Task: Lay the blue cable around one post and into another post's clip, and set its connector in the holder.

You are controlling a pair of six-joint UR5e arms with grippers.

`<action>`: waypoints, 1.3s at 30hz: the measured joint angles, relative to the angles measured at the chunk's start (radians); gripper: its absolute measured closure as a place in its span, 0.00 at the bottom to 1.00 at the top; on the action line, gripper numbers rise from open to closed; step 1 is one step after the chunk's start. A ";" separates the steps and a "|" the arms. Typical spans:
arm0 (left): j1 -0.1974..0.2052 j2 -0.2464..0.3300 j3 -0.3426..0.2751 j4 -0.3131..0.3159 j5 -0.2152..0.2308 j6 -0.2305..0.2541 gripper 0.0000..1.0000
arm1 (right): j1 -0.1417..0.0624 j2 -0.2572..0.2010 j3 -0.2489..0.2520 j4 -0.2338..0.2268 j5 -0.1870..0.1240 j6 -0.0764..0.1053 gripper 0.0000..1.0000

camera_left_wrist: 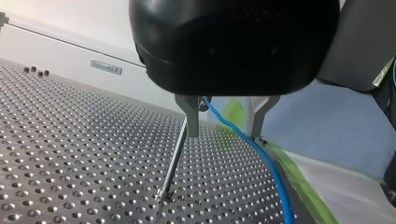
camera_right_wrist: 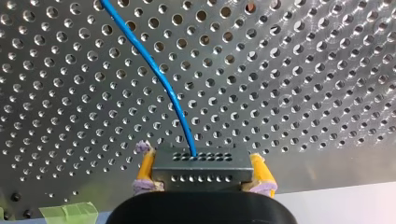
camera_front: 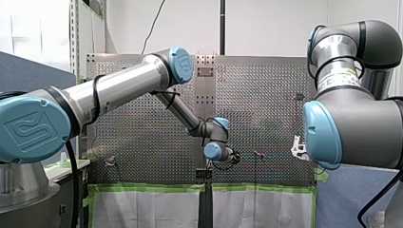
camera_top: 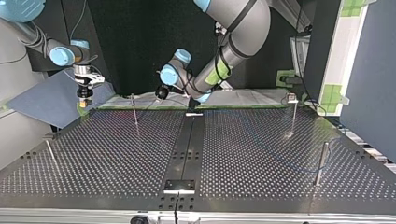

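The blue cable [camera_left_wrist: 261, 158] runs down between the two metal fingers of my left gripper [camera_left_wrist: 224, 135]. The fingers stand apart and do not pinch it, so the gripper is open. A thin metal post [camera_left_wrist: 173, 163] stands on the perforated table just ahead of one finger. My right gripper [camera_right_wrist: 201, 161] has its yellow pads [camera_right_wrist: 145, 165] shut on the grey connector [camera_right_wrist: 201, 173]. From the connector the blue cable [camera_right_wrist: 163, 79] leads away over the plate. In the top view my right gripper [camera_top: 84, 99] hangs at the far left edge and my left gripper [camera_top: 162, 92] is near the far middle.
Slender posts stand on the plate: one far left of centre [camera_top: 135, 111], one far right with a clip on top [camera_top: 293, 112], one near right [camera_top: 321, 162], one near left [camera_top: 50, 153]. Small brackets sit on the dark centre strip [camera_top: 179, 186]. Green tape [camera_left_wrist: 299, 182] lines the table edge.
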 joint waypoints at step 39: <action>-0.073 0.099 -0.111 -0.050 -0.051 0.085 0.34 | 0.024 0.000 0.001 0.022 -0.007 -0.032 1.00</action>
